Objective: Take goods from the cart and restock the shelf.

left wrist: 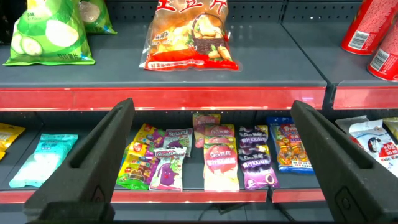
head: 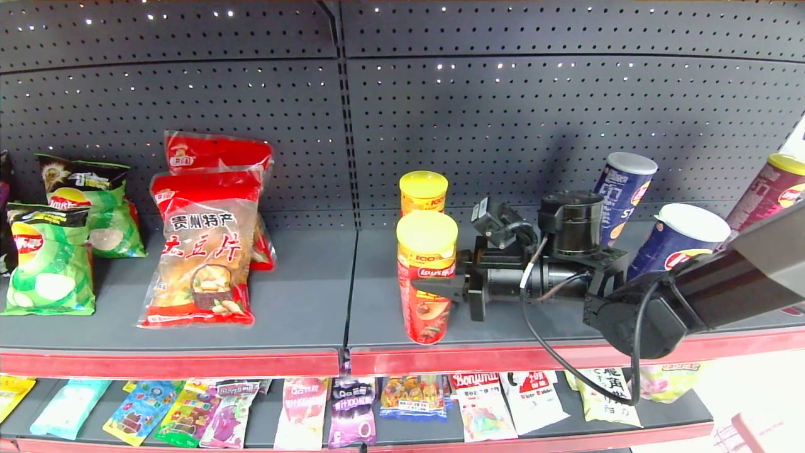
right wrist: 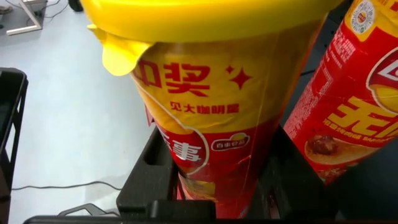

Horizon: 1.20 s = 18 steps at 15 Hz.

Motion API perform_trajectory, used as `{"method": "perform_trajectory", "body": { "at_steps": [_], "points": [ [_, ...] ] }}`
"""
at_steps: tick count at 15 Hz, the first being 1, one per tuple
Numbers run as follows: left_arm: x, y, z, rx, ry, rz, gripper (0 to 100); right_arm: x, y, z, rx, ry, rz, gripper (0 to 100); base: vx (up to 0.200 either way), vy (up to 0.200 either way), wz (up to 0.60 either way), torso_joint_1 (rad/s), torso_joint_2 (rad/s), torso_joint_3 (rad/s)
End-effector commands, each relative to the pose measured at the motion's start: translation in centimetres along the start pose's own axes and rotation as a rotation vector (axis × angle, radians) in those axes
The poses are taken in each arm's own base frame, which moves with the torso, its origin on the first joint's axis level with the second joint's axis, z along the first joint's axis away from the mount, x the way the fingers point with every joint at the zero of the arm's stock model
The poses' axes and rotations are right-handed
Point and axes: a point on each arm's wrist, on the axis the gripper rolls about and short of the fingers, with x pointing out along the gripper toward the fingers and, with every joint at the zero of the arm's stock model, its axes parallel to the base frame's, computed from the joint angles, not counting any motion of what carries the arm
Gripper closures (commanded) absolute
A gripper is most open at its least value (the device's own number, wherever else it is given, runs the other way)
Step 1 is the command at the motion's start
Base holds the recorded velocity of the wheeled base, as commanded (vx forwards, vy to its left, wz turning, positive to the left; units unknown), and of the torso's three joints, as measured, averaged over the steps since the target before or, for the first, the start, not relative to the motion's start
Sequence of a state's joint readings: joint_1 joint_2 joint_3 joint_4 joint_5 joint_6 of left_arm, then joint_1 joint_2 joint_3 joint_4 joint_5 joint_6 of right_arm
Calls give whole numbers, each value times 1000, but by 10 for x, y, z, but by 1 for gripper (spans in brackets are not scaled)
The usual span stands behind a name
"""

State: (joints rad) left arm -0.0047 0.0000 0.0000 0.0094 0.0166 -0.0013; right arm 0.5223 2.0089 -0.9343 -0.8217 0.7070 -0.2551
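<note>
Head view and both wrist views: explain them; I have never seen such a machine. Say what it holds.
This is a two-armed robot before a shop shelf. The wide picture comes from a camera on its head; the other two come from cameras on its wrists. Its right claw is shut on a red canister with a yellow lid, upright near the shelf's front edge. The left claw is open, holding nothing. On the shelf stand a second yellow-lidded canister, blue canisters, green crisp bags and red snack bags.

We see a red can (head: 426, 296) with a yellow lid, upright at the shelf's (head: 295, 308) front edge, just before a matching can (head: 423, 192), clasped by the right gripper (head: 435, 284).
</note>
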Motion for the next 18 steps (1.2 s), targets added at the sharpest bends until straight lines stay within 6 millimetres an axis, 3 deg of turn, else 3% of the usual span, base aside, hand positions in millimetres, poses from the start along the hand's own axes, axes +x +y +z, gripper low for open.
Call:
{"method": "perform_trajectory", "body": {
  "at_steps": [1,18],
  "points": [
    [0,0,0,0,1,2,0,0,0,-1,2,3,2,100,0,0,0,0,0,0],
    [0,0,0,0,1,0,0,-2,2,-5,37,22,-59,100,0,0,0,0,0,0]
  ]
}}
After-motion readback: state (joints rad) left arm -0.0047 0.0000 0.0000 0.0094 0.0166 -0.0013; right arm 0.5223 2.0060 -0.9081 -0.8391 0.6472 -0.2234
